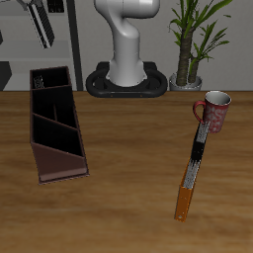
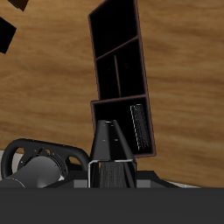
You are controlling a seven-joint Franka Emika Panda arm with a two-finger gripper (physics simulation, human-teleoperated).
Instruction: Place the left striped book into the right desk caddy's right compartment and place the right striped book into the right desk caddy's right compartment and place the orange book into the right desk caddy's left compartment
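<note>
My gripper (image 1: 41,36) hangs high above the table's back corner, beyond the far end of the right desk caddy (image 1: 61,170). It is shut on a thin book with dull grey-and-black stripes, the right striped book (image 2: 112,140), which hangs down between the fingers (image 2: 96,173). In the wrist view, another striped book (image 2: 140,129) stands inside the caddy's (image 2: 120,98) end compartment, just below the held book. The orange book (image 1: 184,201) stands upright near the table's front edge, far from the caddy.
A narrow black book (image 1: 197,148) stands end to end with the orange book. A red-and-white mug (image 1: 213,112) stands just behind it. The robot base (image 1: 128,74) and a potted plant (image 1: 193,44) are at the back.
</note>
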